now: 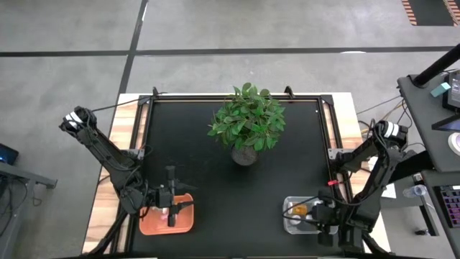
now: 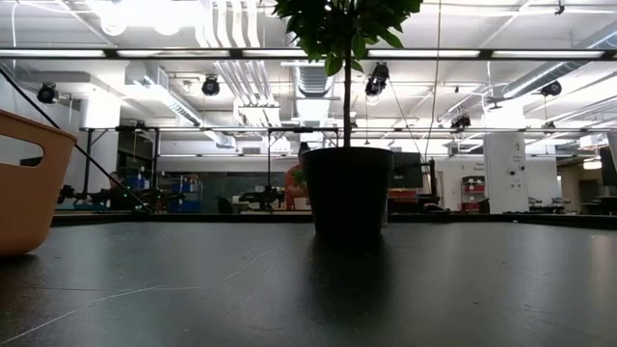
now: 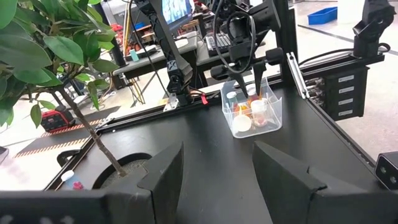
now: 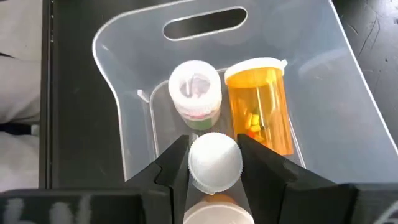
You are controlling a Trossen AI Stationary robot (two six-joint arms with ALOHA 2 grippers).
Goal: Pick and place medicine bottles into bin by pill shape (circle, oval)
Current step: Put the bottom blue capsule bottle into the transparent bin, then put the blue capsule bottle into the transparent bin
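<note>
My right gripper [image 1: 316, 214] reaches down into the clear bin [image 1: 291, 224] at the table's near right and is shut on a white-capped medicine bottle [image 4: 214, 163]. Beside it in the bin lie an orange bottle [image 4: 261, 106] and a bottle with a clear ribbed cap [image 4: 195, 87]. My left gripper [image 3: 217, 155] is open and empty, over the orange bin [image 1: 154, 224] at the near left, which holds a pinkish bottle [image 1: 166, 214]. The left wrist view shows the clear bin [image 3: 273, 106] with several bottles and the right gripper's fingers [image 3: 258, 78] in it. My right gripper pinches the bottle's white cap [image 4: 214, 149] between its two fingers, one on each side of the round cap. The fingers point down from above into the clear bin. The bottle's body is hidden under the cap; whether it is lifted off the bin's floor cannot be told.
A leafy potted plant [image 1: 246, 122] stands at the middle far part of the table; its dark pot [image 2: 347, 188] fills the middle of the low view. The orange bin's wall [image 2: 29, 183] shows at that view's left. Black table lies between the bins.
</note>
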